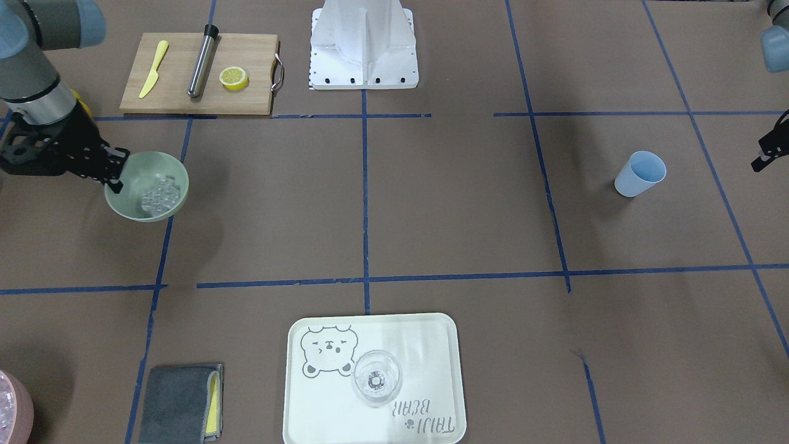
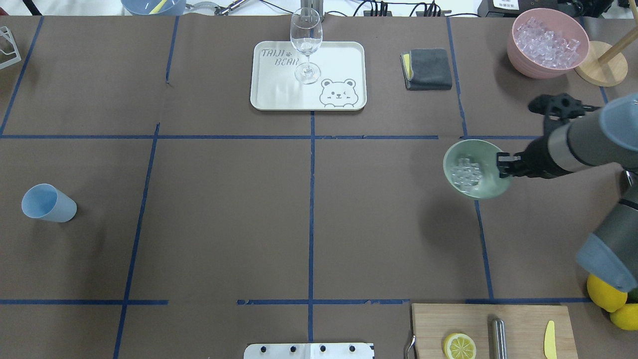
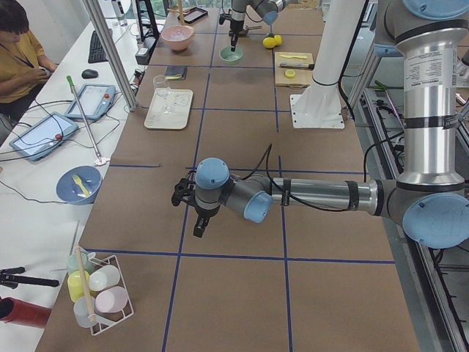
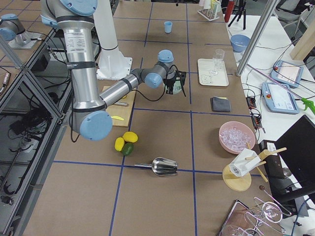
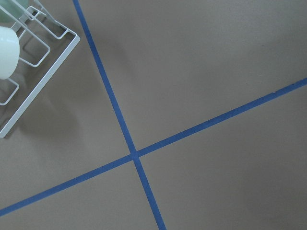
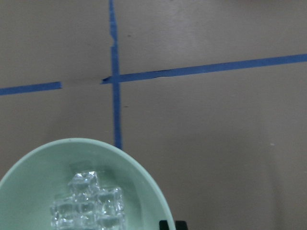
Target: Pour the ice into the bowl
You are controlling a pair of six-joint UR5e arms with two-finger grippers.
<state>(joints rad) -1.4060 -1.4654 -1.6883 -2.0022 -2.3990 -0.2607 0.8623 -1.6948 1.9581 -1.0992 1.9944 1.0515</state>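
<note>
My right gripper (image 2: 501, 164) is shut on the rim of the pale sage-green bowl (image 2: 486, 187) and holds it tilted above the table, over its own shadow. A small heap of clear ice cubes (image 2: 466, 175) lies in the bowl. The bowl (image 1: 126, 206) and the ice (image 1: 161, 192) also show in the front view, and the ice (image 6: 88, 206) shows in the right wrist view. My left gripper (image 3: 198, 227) hangs well above the table's far left end. It holds nothing I can see, and I cannot tell whether it is open.
A pink bowl (image 2: 518, 57) full of ice stands at the back right beside a grey cloth (image 2: 427, 69). A tray (image 2: 279, 94) carries a wine glass (image 2: 306, 45). A blue cup (image 2: 48, 203) is at the left. A cutting board (image 2: 518, 319) and lemons (image 2: 605, 294) are near the right arm.
</note>
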